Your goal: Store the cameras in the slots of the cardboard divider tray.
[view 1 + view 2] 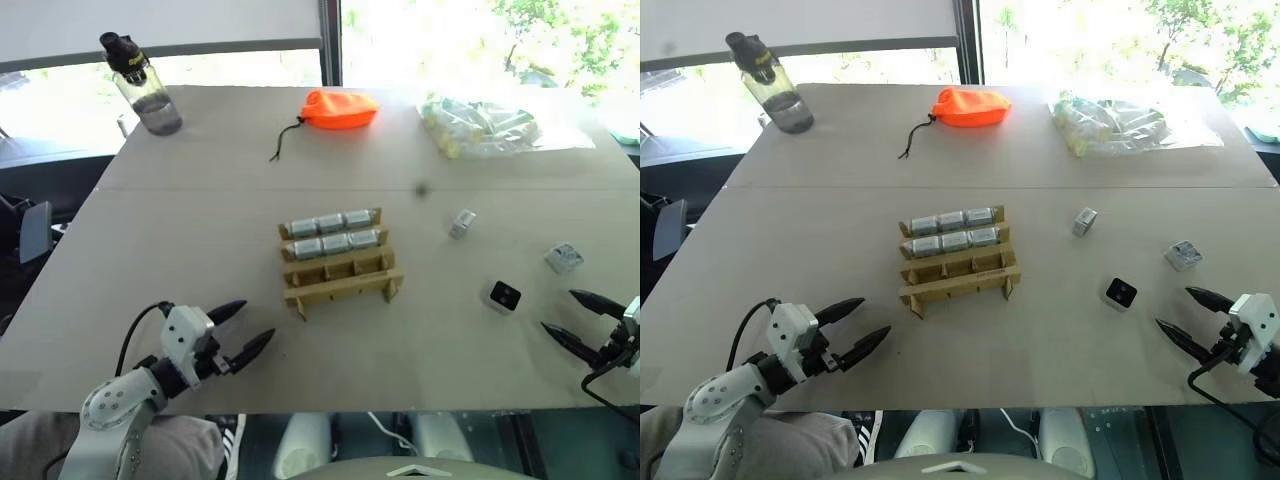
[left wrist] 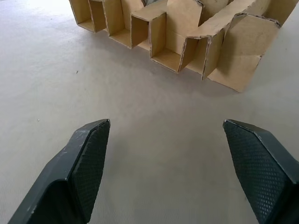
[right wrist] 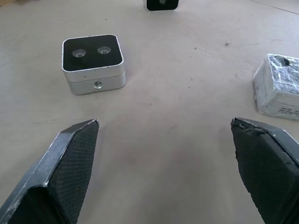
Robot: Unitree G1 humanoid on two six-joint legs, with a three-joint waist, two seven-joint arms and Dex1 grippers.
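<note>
Both arms reach low and forward, angled inward: the left gripper [image 1: 243, 333] and right gripper [image 1: 571, 318] spread wide, black fingers empty.

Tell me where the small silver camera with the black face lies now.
In the left eye view, the small silver camera with the black face lies on the table's right side, between the tan cardboard divider tray and the right end effector.
</note>
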